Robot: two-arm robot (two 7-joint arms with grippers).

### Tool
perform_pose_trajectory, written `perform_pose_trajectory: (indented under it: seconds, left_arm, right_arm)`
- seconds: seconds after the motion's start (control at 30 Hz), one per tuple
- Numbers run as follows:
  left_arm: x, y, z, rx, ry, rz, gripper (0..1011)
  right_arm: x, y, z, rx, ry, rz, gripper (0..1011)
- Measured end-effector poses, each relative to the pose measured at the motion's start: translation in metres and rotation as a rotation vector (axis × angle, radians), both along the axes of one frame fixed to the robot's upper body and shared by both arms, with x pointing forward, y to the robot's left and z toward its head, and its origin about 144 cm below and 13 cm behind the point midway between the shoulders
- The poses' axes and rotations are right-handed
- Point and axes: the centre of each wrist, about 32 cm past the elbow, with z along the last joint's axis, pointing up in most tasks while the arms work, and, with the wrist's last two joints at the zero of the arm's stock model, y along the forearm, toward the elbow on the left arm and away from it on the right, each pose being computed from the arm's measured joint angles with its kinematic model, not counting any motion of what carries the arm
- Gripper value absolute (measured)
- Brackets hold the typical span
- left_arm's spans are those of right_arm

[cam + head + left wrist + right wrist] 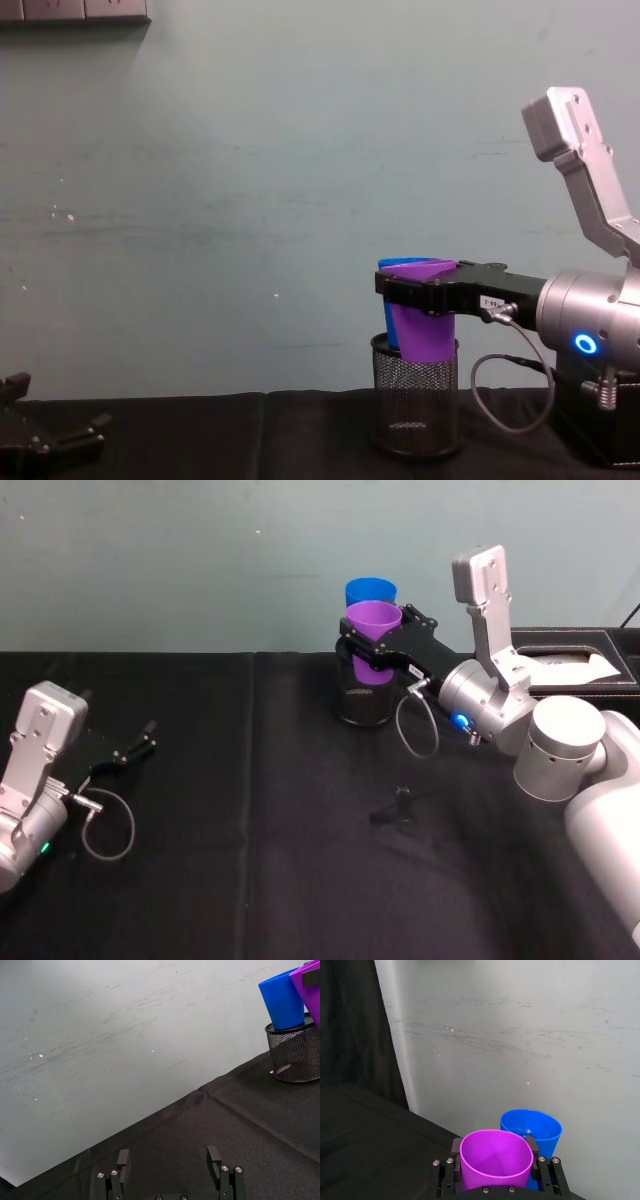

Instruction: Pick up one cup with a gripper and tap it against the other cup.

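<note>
The right gripper (380, 630) is clamped across the purple cup (364, 670), a finger on either side just under the rim. It holds the cup upright at the mouth of the mesh pot (362, 705), which stands at about 12 o'clock on the table (250, 860), close to the wall. In the chest view the cup's foot reaches down to the pot's rim, and I cannot tell whether it is clear of the mesh.

The blue cup (370, 590) stands in the pot at 12 o'clock of the purple one, with the two rims at much the same height. In the right wrist view the rims sit just beside each other, and I cannot tell whether they touch.

The left gripper (135, 745) is parked at 8 o'clock just above the table, its fingers spread wide and holding nothing.

The pick looks done, so the step in hand is the tap. It likely calls for a short, gentle nudge of the purple cup toward 12 o'clock until the walls meet. The cup should stay level and the grip firm.

Two risks stand out:
- One finger lies close to the blue cup and may strike it before the purple wall does.
- The blue cup only rests in the pot, so a hard push could tip it or shift the pot.
</note>
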Motion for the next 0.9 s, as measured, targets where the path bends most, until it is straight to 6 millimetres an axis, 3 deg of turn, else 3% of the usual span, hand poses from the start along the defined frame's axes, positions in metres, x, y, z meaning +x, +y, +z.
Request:
perform_pose_trajectory:
  seconds: [0.9]
  left_arm:
    - [0.0, 0.0, 0.0, 0.0, 0.0, 0.0, 1000]
  right_arm:
    - [0.0, 0.0, 0.0, 0.0, 0.0, 0.0, 754]
